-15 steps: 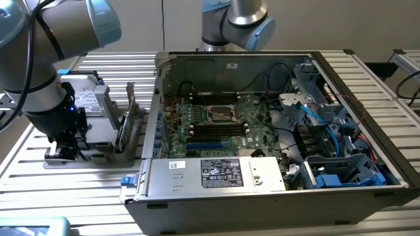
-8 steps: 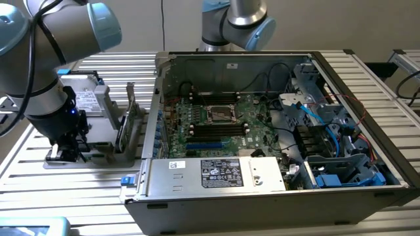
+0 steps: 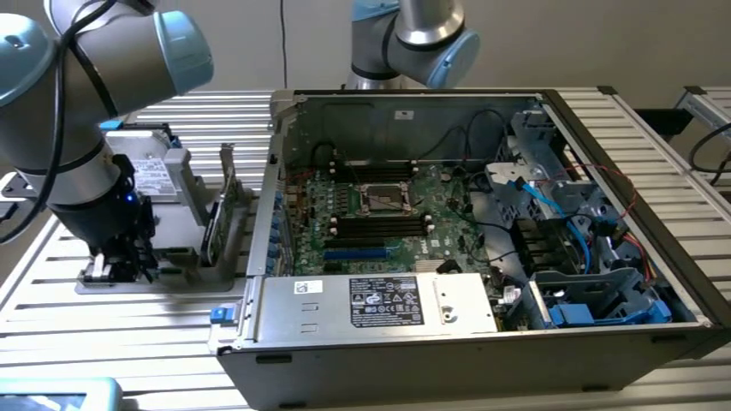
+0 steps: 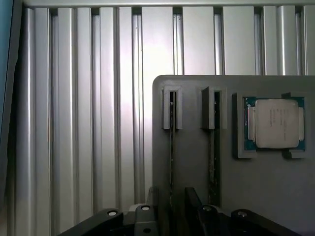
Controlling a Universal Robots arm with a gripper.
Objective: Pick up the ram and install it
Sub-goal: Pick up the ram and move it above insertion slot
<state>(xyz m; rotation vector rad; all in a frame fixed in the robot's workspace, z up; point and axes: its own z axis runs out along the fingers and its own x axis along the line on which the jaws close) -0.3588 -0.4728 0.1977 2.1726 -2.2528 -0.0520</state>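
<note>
Half open, the claw (image 4: pixel 171 192) straddles one ram (image 4: pixel 171 147) of two, beside one processor (image 4: pixel 275 123).

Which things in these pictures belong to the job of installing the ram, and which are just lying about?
Part of the job: the ram standing in the grey holder; the open pincer over it; the motherboard's black memory slots.
Lying about: the processor chip; the second stick beside the ram; the power supply; the blue cables.
</note>
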